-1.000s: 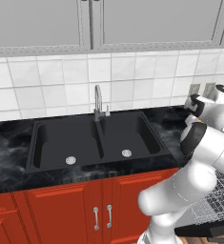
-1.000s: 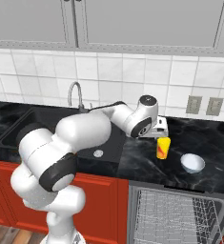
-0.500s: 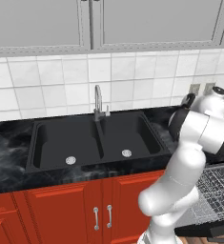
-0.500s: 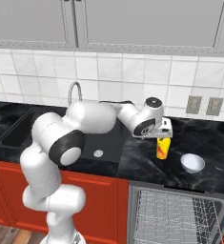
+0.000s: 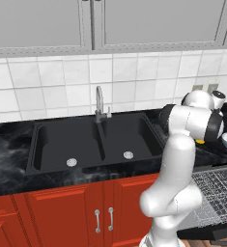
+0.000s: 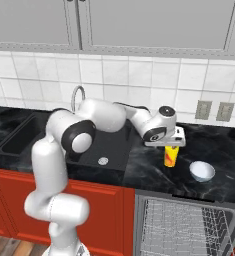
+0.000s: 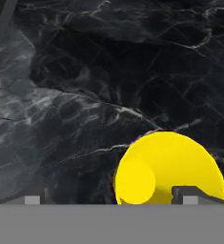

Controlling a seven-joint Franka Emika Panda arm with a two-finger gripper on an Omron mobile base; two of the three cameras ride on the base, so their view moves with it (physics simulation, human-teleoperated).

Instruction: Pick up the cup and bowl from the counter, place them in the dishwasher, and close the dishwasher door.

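- Cup stood upright and empty on the counter, near its front edge; bowl beside it.
- Gripper had dropped onto the cup; jaw state unclear.

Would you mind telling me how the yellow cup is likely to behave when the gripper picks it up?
The cup is tall and narrow, so a sideways nudge would probably tip it. It looks smooth, possibly slippery. Tipped on the glossy counter, its round shape would likely roll toward the bowl.

No legible text, label, brand, number or sign — neither on the surfaces beneath the pincer nor on those around it.
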